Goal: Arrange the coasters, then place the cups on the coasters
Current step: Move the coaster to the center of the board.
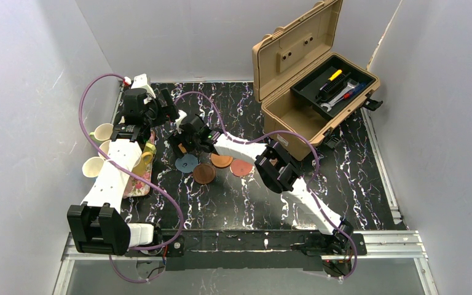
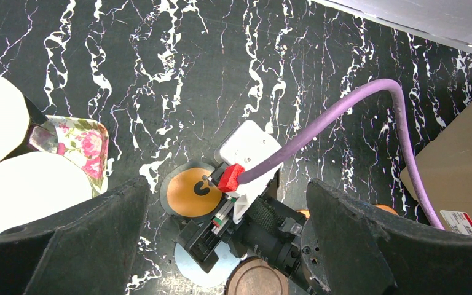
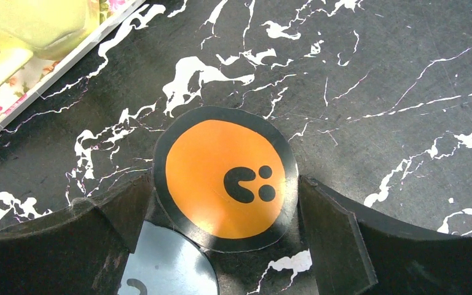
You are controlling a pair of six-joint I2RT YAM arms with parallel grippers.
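Where the right jaws hang spread and empty, straddling it: orange coaster with dark mark (image 3: 224, 177), flat on worktop (image 3: 375, 92), touching grey-blue coaster (image 3: 166, 264). Brown wood coaster (image 1: 204, 173), orange-brown coaster (image 1: 221, 160) and red coaster (image 1: 241, 167) near right. Yellow cup (image 3: 31, 24) on floral tray (image 3: 49, 77), left. Left jaws spread, empty, farther off.

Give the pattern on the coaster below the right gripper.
Coaster: orange, black rim, black mark; right wrist view.
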